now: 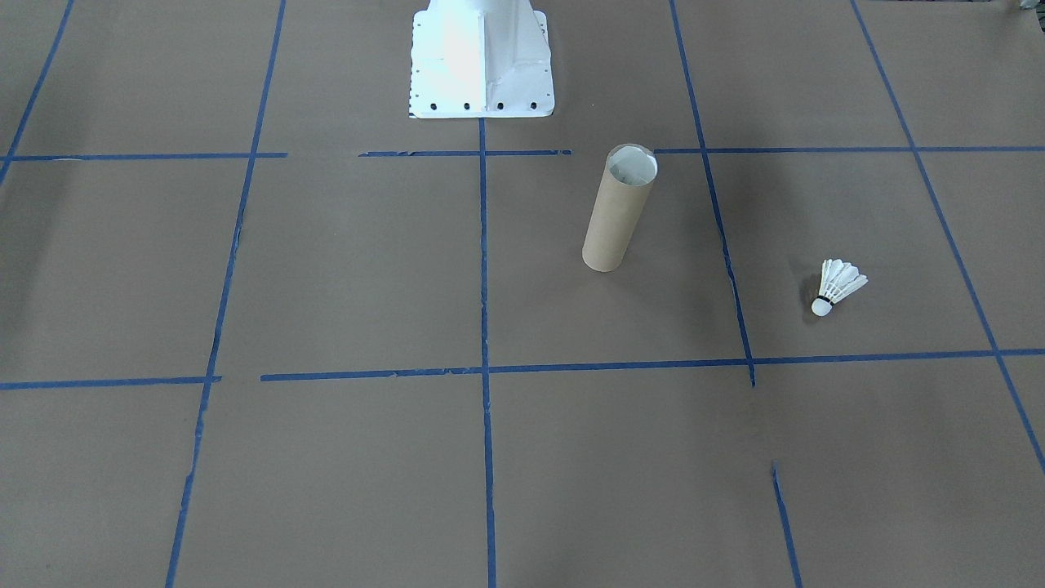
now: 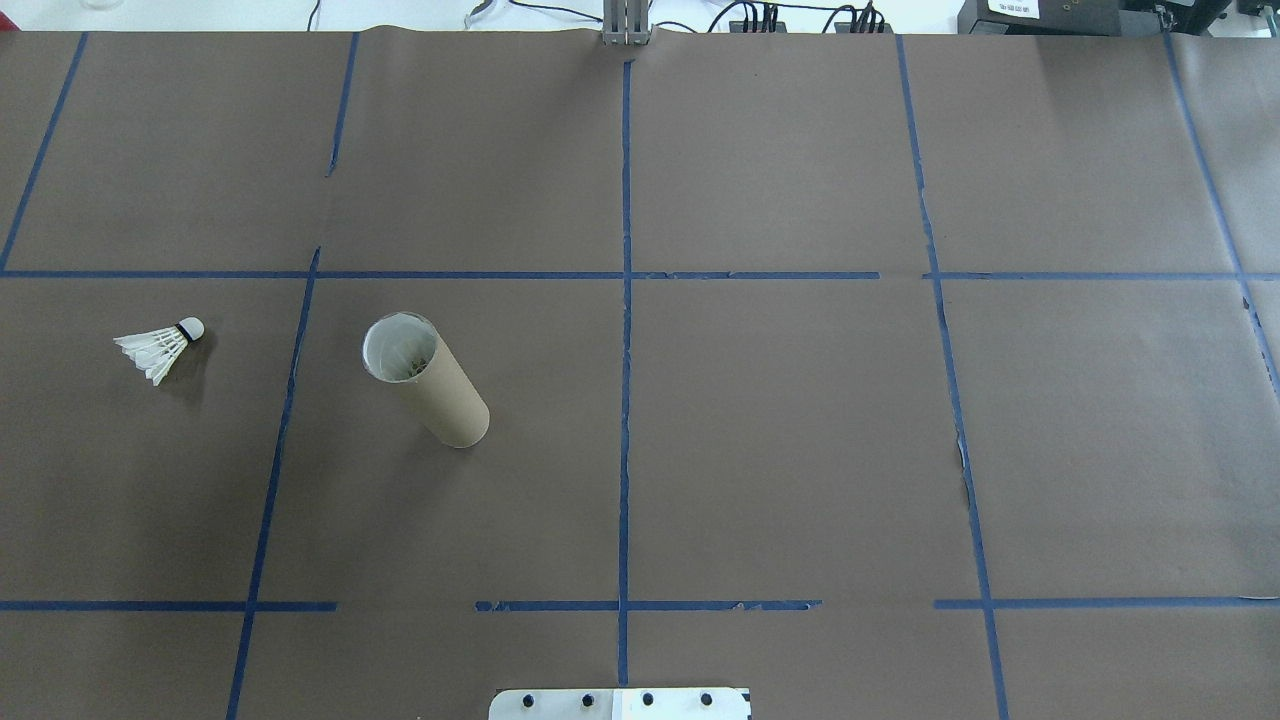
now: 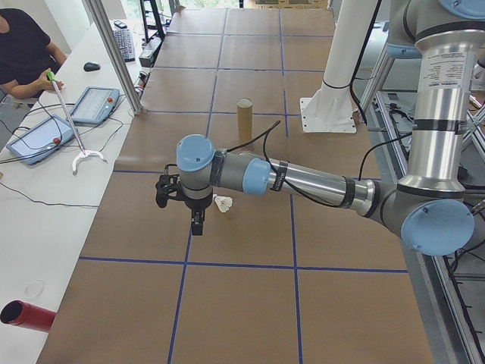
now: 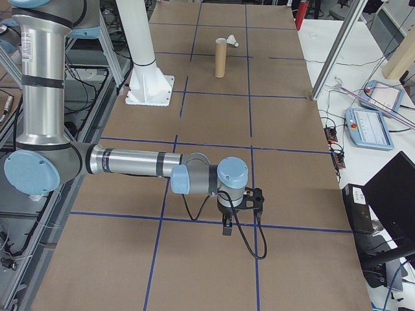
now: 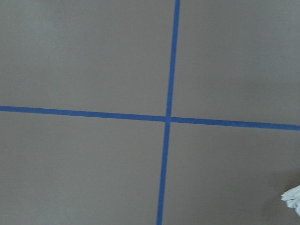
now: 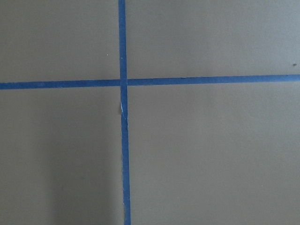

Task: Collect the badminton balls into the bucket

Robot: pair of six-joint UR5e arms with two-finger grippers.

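A white feather shuttlecock [image 1: 838, 286] lies on its side on the brown paper, its cork tip toward the bucket [image 1: 618, 210]. The bucket is a brown cardboard tube standing upright with its pale open top showing [image 2: 425, 380]. In the overhead view the shuttlecock [image 2: 160, 345] lies left of the tube. My left gripper [image 3: 197, 220] hangs over the table close beside the shuttlecock [image 3: 223, 203]; I cannot tell if it is open or shut. My right gripper [image 4: 226, 227] hangs over a tape crossing far from the tube [image 4: 221, 58]; its state is also unclear. The left wrist view catches only feather tips [image 5: 293, 198].
The white bolted base [image 1: 482, 61] stands at the robot's side of the table. Blue tape lines [image 2: 625, 300] divide the paper into squares. A person [image 3: 23, 45] sits at a side table with tablets [image 3: 95, 105], and a red cylinder [image 3: 26, 315] lies there too.
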